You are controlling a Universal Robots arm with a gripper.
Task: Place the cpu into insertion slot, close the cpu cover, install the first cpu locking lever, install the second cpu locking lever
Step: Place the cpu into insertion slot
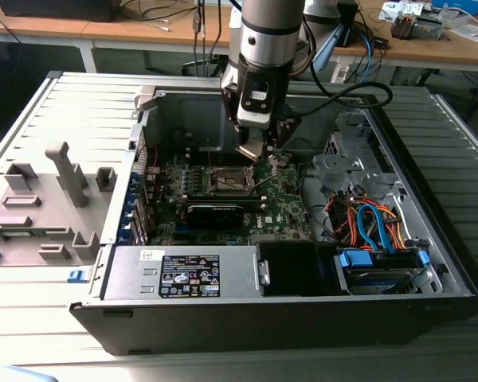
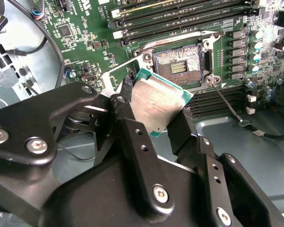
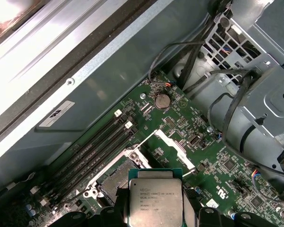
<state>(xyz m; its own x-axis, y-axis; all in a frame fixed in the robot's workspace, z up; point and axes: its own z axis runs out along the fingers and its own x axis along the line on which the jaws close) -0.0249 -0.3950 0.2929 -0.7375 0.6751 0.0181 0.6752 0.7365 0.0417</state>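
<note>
1. One cpu [image 2: 161, 101], metal top showing, is clamped by its edges in the gripper [image 2: 155, 113], whose jaws are closed to the chip's width.
2. The cpu hangs tilted above the insertion slot [image 2: 177, 66], a little to one side of it and clear of it.
3. The insertion slot lies bare, its contact field exposed; the cpu cover [image 3: 176, 147] stands swung up at the slot's edge.
4. A locking lever [image 2: 227, 104] juts free from one corner of the slot.
5. Long memory slots [image 2: 180, 12] run beside the insertion slot on the green motherboard [image 2: 80, 28].
</note>
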